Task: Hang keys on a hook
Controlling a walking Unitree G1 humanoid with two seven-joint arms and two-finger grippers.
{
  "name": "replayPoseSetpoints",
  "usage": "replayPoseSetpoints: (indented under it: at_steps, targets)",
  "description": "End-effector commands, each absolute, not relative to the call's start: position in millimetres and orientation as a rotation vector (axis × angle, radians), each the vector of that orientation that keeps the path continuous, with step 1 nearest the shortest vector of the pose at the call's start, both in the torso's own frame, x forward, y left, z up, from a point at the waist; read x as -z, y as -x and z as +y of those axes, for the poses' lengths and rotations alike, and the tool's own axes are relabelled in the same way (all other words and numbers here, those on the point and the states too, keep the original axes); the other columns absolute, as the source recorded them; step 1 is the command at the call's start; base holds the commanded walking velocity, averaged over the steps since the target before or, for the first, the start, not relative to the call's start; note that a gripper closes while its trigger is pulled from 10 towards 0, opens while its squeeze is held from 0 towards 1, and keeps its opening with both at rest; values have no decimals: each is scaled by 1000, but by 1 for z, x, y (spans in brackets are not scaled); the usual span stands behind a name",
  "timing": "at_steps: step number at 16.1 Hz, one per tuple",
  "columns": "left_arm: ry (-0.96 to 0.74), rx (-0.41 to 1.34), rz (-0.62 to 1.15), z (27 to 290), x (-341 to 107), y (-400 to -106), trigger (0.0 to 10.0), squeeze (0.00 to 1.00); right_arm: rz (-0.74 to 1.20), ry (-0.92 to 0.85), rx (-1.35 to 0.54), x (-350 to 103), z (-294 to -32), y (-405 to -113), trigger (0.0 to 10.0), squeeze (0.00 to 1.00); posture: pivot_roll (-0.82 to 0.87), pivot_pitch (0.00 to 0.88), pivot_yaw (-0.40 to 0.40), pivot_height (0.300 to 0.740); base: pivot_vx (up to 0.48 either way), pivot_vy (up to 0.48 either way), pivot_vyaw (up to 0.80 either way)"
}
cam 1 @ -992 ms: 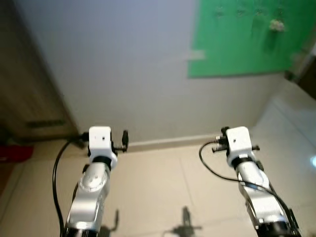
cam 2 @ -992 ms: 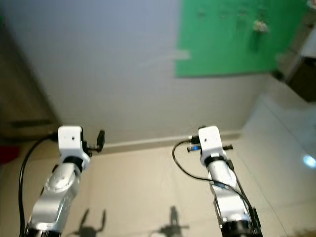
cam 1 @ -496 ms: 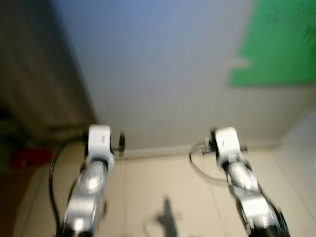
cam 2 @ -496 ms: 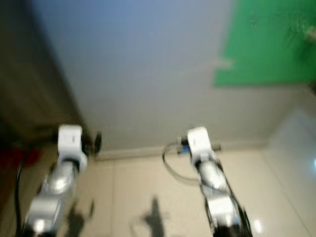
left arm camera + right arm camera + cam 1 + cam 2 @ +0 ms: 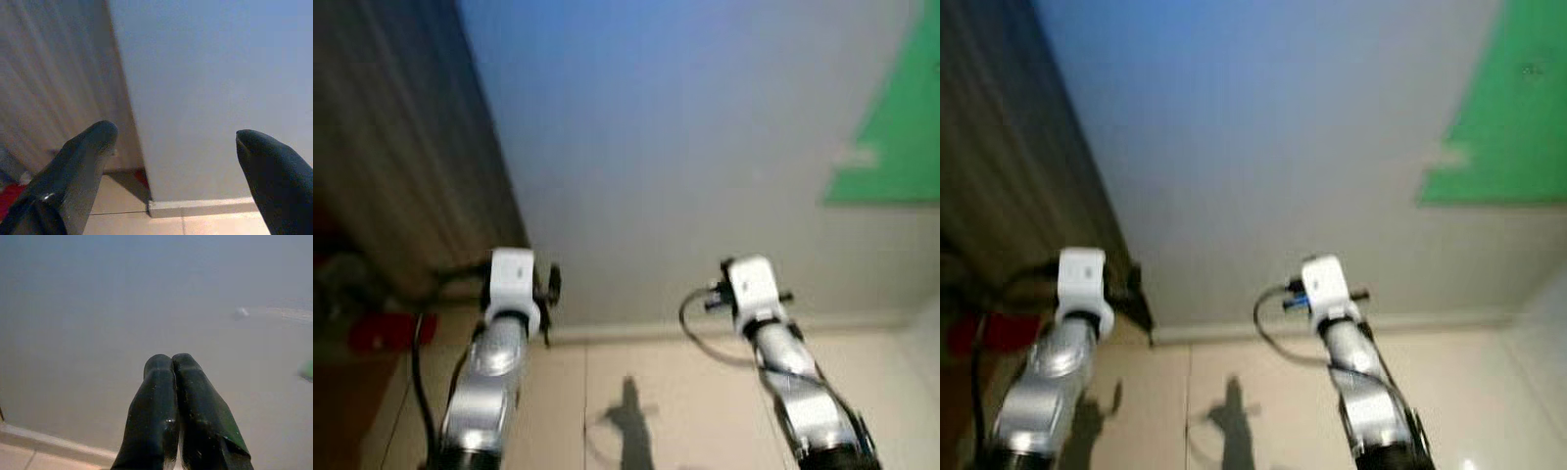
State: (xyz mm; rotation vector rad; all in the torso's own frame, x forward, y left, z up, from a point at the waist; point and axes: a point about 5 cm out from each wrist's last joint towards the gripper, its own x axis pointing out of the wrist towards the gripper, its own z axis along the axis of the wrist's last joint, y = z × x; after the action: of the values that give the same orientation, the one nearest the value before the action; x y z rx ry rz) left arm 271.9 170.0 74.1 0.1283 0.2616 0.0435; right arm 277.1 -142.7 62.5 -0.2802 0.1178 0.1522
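Both silver arms are held out low in front of a plain pale wall [image 5: 685, 147]. The left gripper [image 5: 176, 147] is seen in its wrist view with the fingers [image 5: 83, 161] spread wide apart and nothing between them; beyond them lie the wall, its white skirting board [image 5: 200, 206] and the beige tiled floor [image 5: 685, 411]. The right gripper [image 5: 172, 363] is seen in its wrist view with the fingers [image 5: 151, 416] pressed together, tips touching, with no object visible between them, pointed at the bare wall just above the skirting.

No keys can be made out in any view, so their position, long axis and heading cannot be told. A green board [image 5: 891, 147] is fixed to the wall at the upper right of the head views, well apart from both grippers; any hooks on it are too blurred to distinguish.

To the left of the wall a dark brown wood-grained panel [image 5: 401, 147] is seen, perhaps a door. A red object [image 5: 386, 331] lies on the floor at its foot, just beside the left arm. Shadows of the arms are cast on the tiles between the two arms. The head views are blurred.
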Motion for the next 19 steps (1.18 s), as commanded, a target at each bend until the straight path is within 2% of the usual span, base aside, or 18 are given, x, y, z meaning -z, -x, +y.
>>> replayPoseSetpoints:
  at_steps: [1,3,7,19]
  targets:
    - [-144,-58,264,176,-75,-272,10000,0,102,272,-177,-65,-135,-279,0,0,-68,0,15,723,390,0,0]
    - [-140,-58,264,176,-74,-273,10000,0,106,275,-179,-65,-136,-280,0,0,-67,0,15,723,300,0,0]
    - [-158,-64,285,174,-72,-273,10000,0,111,276,-183,-63,-138,-282,0,0,-67,0,16,723,0,0,0]
    - [-159,-104,296,176,-69,-268,10000,0,112,281,-219,-61,-132,-278,0,0,-58,0,8,723,0,-469,0]
